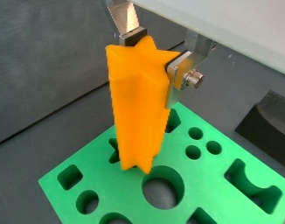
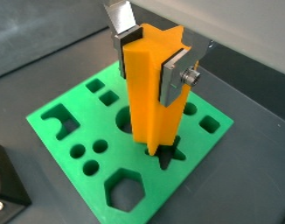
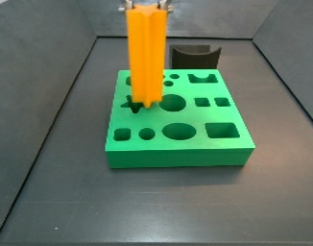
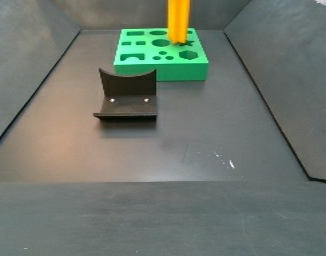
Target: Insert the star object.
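My gripper (image 1: 156, 57) is shut on the upper end of the star object (image 1: 139, 105), a tall bright-orange ridged prism held upright. It shows the same way in the other wrist view: gripper (image 2: 151, 59), star object (image 2: 151, 96). The silver fingers (image 2: 177, 77) press on two opposite sides. The prism's lower end hangs near the star-shaped hole (image 2: 170, 157) of the green block (image 2: 110, 162); it has not gone in. In a side view the gripper (image 3: 146, 6) holds the prism (image 3: 145, 53) over the block's (image 3: 179, 154) left part. The far side view shows the prism (image 4: 179, 20) just above the block (image 4: 159, 68); the gripper is out of that frame.
A small black curved block (image 4: 126, 97) lies on the dark floor apart from the green block; it also shows in a side view (image 3: 194, 55) and a wrist view (image 1: 274, 118). Dark walls enclose the floor. The green block has several other shaped holes.
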Motion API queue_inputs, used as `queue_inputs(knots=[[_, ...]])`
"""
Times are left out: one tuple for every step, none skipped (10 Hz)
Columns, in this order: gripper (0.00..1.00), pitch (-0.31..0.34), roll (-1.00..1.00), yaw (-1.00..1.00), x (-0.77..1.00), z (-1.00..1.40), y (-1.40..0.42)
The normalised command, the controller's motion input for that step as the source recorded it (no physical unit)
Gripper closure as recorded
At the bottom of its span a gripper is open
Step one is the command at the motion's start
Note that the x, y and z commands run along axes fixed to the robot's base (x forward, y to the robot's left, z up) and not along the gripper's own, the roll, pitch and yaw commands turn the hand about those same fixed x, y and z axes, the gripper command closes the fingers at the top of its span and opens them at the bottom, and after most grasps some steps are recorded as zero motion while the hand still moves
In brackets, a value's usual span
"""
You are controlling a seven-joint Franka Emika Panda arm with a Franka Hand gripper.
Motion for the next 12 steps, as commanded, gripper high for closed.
queue_inputs(knots=[[1.0,-0.021,0.0,0.0,-0.27,-0.05,0.0],[1.0,-0.014,0.0,0.0,-0.24,-0.07,0.0],[1.0,-0.006,0.01,0.0,-0.21,-0.07,0.0],[1.0,-0.011,0.01,0.0,-0.22,-0.08,0.0],[1.0,-0.003,0.0,0.0,-0.14,-0.11,0.0],[1.0,0.0,0.0,-0.09,0.0,-0.21,-0.05],[1.0,0.053,0.03,-0.1,0.26,-0.26,-0.12],[1.0,0.083,0.08,-0.13,0.33,-0.29,-0.13],[1.0,0.064,0.07,-0.16,0.3,-0.35,-0.07],[1.0,0.036,0.07,-0.14,0.17,-0.32,-0.04],[1.0,0.0,0.11,0.0,-0.13,-0.22,0.0],[1.0,-0.033,0.13,0.0,-0.31,-0.12,0.0]])
